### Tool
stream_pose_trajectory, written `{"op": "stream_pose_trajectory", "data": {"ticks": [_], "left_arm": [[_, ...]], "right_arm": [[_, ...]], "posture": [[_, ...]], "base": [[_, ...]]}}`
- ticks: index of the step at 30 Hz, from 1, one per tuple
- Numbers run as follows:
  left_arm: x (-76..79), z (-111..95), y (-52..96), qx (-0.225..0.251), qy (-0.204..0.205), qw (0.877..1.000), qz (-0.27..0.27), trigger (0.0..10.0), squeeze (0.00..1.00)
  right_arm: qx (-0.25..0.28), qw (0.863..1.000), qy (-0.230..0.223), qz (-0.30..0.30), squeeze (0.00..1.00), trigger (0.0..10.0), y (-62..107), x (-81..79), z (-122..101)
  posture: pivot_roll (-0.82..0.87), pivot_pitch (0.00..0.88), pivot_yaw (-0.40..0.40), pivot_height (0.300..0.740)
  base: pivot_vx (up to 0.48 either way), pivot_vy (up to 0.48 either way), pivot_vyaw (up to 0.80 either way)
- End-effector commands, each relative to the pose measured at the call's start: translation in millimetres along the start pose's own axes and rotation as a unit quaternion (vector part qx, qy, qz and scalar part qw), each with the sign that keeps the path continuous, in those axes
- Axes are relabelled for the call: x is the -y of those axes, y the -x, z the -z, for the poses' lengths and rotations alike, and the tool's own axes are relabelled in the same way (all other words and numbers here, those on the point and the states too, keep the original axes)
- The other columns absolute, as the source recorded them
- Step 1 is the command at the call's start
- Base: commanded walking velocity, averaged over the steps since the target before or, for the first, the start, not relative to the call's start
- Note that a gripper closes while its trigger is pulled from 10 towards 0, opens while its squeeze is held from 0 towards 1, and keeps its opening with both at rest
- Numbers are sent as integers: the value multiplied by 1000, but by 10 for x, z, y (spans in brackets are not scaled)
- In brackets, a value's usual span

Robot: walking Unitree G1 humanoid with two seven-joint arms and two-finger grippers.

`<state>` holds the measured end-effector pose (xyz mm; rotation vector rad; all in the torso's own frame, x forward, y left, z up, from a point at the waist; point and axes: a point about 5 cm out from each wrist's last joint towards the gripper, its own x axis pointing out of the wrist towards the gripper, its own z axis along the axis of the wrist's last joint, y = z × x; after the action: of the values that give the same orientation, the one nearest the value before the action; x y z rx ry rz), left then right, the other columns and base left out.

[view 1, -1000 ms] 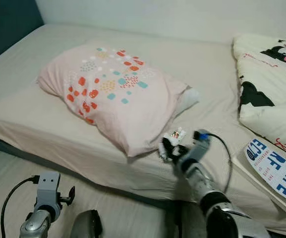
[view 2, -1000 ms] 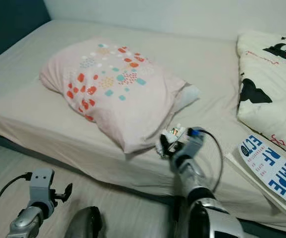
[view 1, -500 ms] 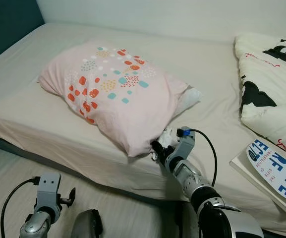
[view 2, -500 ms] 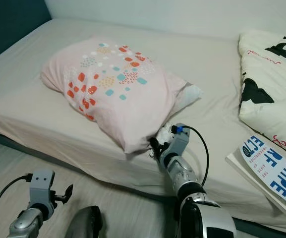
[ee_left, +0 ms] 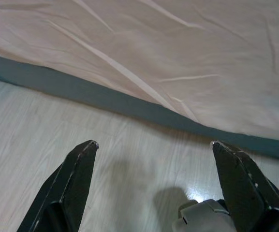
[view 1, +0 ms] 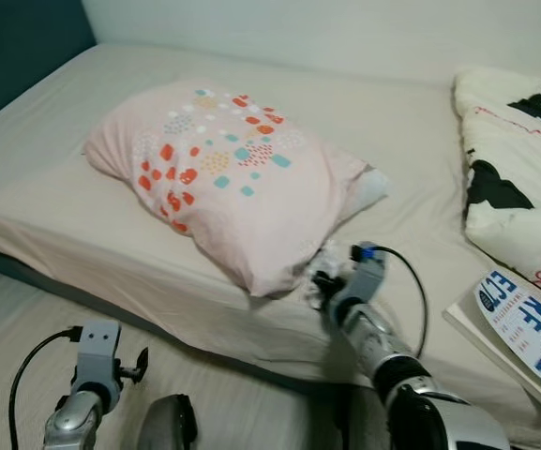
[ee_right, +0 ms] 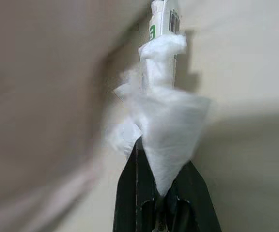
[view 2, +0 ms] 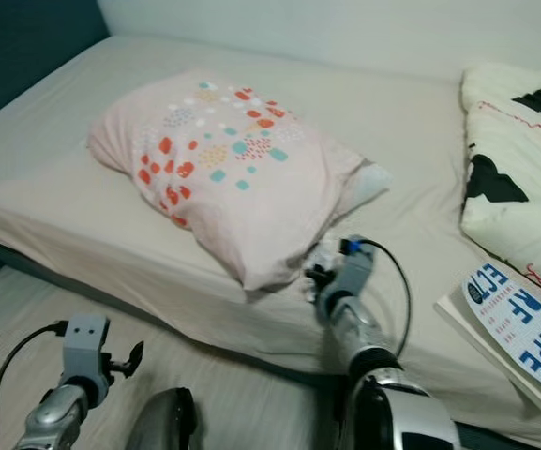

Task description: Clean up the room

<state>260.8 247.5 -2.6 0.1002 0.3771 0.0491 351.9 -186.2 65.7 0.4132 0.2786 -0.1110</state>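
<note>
A crumpled white wrapper [ee_right: 161, 116] with a barcode label is pinched between the fingers of my right gripper [view 1: 319, 281], which is shut on it. The gripper is low over the beige bed sheet [view 1: 54, 216], just beside the near corner of a pink pillow [view 1: 223, 178] with orange and teal spots. The wrapper [view 1: 329, 255] sticks up past the fingertips, next to the pillow's edge. My left gripper [ee_left: 154, 144] hangs open over the wooden floor [ee_left: 42, 145] in front of the bed, holding nothing.
A cream quilt [view 1: 518, 169] with black cartoon prints lies on the bed's right side. A blue and white book [view 1: 528, 333] rests near the bed's front right edge. The dark bed base [ee_left: 105, 99] runs along the floor.
The camera has shifted a little. My right gripper went in to the pillow's corner and has drawn back slightly, the wrapper still in it. The left arm hangs as before.
</note>
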Motion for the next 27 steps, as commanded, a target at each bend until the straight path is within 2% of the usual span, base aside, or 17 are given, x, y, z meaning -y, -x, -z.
{"op": "stream_pose_trajectory", "data": {"ticks": [1, 2, 4, 6, 8, 9, 10, 11, 12, 13, 14, 19, 20, 23, 24, 25, 27], "left_arm": [[44, 85, 18, -23, 7, 1000, 1, 10000, 0], [44, 85, 18, -23, 7, 1000, 1, 10000, 0], [73, 75, 3, -23, 9, 1000, 3, 10000, 0], [116, 65, -14, -24, 11, 1000, 7, 10000, 0], [116, 65, -14, -24, 11, 1000, 7, 10000, 0], [167, 49, -39, -26, 14, 1000, 10, 10000, 0], [183, 39, -50, -27, 16, 999, 10, 10000, 0], [194, 28, -62, -27, 18, 999, 9, 10000, 0], [199, 21, -68, -28, 21, 999, 8, 10000, 0], [203, 15, -78, -30, 25, 999, 5, 10000, 0], [203, 15, -78, -30, 25, 999, 5, 10000, 0], [161, -14, -125, -51, 53, 997, -37, 10000, 0], [161, -14, -125, -51, 53, 997, -37, 10000, 0], [111, -50, -153, -60, 70, 994, -64, 10000, 0], [111, -50, -153, -60, 70, 994, -64, 10000, 0], [87, -50, -161, -71, 77, 992, -77, 10000, 0], [64, -47, -161, -76, 81, 990, -85, 10000, 0]], "right_arm": [[1, 993, 15, 119, 0, 0, 109, 419, 45], [1, 993, 15, 119, 0, 0, 109, 419, 45], [8, 982, 24, 186, 0, 0, 189, 652, 28], [17, 977, 36, 212, 0, 0, 236, 762, 8], [17, 977, 36, 212, 0, 0, 236, 762, 8], [51, 979, 48, 190, 0, 235, 219, 711, -99], [68, 982, 51, 170, 0, 235, 198, 652, -158], [88, 986, 45, 133, 0, 1961, 162, 541, -229], [105, 989, 39, 95, 0, 2314, 132, 419, -291], [121, 990, 33, 59, 0, 0, 101, 291, -364], [121, 990, 33, 59, 0, 0, 101, 291, -364], [198, 975, 26, -97, 0, 0, 72, -328, -772], [198, 975, 26, -97, 0, 0, 72, -328, -772], [229, 956, 36, -181, 0, 0, 122, -713, -985], [229, 956, 36, -181, 0, 0, 122, -713, -985], [240, 944, 47, -219, 0, 0, 160, -893, -1054], [245, 937, 55, -243, 0, 0, 192, -993, -1075]], "posture": [[117, 123, -3, 469], [117, 123, -3, 469], [104, 114, -1, 469], [96, 106, -1, 469], [96, 106, -1, 469], [85, 84, -5, 469], [83, 79, -5, 469], [78, 69, -5, 469], [78, 69, -5, 469], [73, 58, -4, 469], [73, 58, -4, 469], [71, 29, -15, 484], [71, 29, -15, 484], [80, 3, -27, 499], [80, 3, -27, 499], [83, 0, -30, 508], [87, 0, -32, 513]], "base": [[0, 0, 0], [0, 0, 0], [0, 0, 0], [0, 0, 0], [0, 0, 0], [0, 0, 0], [0, 0, 0], [0, 0, 0], [0, 0, 0], [0, 0, 0], [0, 0, 0], [0, 0, 0], [0, 0, 0], [0, 0, 0], [0, 0, 0], [-398, 0, 0], [-439, 0, 0]]}}
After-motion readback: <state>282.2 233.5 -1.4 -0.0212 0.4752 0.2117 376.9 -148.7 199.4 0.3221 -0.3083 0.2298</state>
